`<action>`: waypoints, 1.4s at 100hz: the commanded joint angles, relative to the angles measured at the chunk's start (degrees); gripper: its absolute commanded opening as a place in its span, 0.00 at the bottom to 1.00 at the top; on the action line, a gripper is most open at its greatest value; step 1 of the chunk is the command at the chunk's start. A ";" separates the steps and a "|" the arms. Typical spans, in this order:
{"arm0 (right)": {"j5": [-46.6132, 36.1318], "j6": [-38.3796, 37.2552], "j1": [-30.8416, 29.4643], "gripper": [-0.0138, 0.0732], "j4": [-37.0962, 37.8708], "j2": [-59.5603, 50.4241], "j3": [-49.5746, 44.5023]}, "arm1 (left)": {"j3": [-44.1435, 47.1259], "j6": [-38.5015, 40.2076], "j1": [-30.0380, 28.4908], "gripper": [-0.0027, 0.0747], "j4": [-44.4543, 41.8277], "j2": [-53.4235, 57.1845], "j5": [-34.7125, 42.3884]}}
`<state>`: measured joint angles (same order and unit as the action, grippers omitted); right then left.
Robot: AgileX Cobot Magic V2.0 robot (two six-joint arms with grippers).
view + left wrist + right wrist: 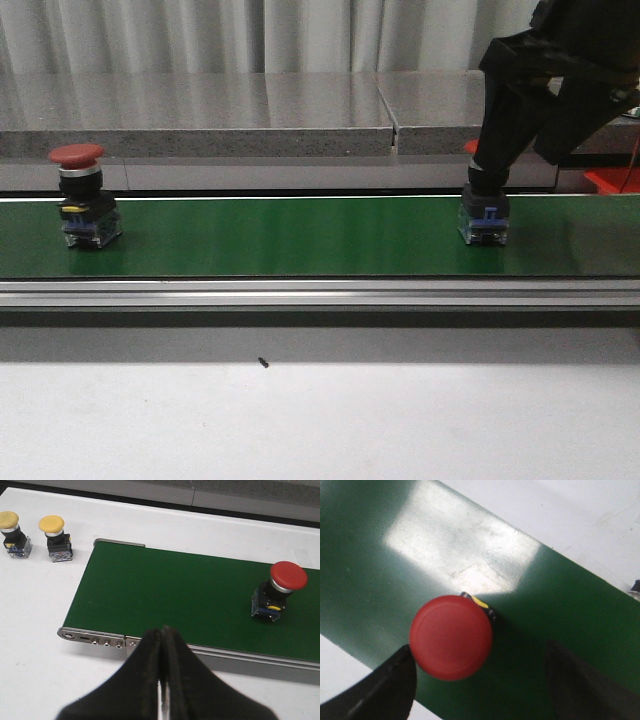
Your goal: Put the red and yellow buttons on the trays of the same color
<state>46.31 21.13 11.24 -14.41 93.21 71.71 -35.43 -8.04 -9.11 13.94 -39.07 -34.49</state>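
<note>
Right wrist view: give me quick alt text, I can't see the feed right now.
A red button stands on the green conveyor belt, seen from directly above, between the right gripper's open fingers. White table shows beyond the belt's edge.

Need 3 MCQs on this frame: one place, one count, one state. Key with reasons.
1. Where does the button under the right gripper stand?
A) on the green belt
B) on the white table
C) on the grey ledge

2. How many yellow buttons show in the left wrist view?
A) none
B) two
C) four

3. How are the left gripper's fingers?
A) wide apart
B) clamped on a button
C) closed together, holding nothing

Key:
1 A, the red button sits on the green belt.
2 B, one yellow button and another stand off the belt's end.
3 C, the fingers meet with nothing between.
</note>
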 commanded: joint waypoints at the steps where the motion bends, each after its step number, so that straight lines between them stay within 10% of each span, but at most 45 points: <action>1: -2.47 -0.20 0.05 0.76 0.09 -1.16 2.00 | -1.66 -0.03 0.23 0.01 1.10 0.17 3.82; 38: -3.80 -0.20 0.05 0.76 0.04 1.03 2.00 | -1.66 -0.03 0.23 0.01 1.10 0.17 3.82; 62: -1.90 -0.34 0.05 0.45 0.04 1.03 2.00 | -1.66 -0.03 0.23 0.01 1.10 0.17 3.82; 89: 1.93 -0.80 -1.24 0.42 0.23 -0.39 4.02 | -1.66 -0.03 0.23 0.01 1.10 0.17 3.82; 140: 9.67 -1.20 -26.77 0.43 -1.17 2.95 26.90 | -1.66 -0.03 0.23 0.01 1.10 0.17 3.82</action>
<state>57.00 19.91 -11.53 -13.68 97.02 94.00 -35.43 -8.04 -9.11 13.94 -39.07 -34.49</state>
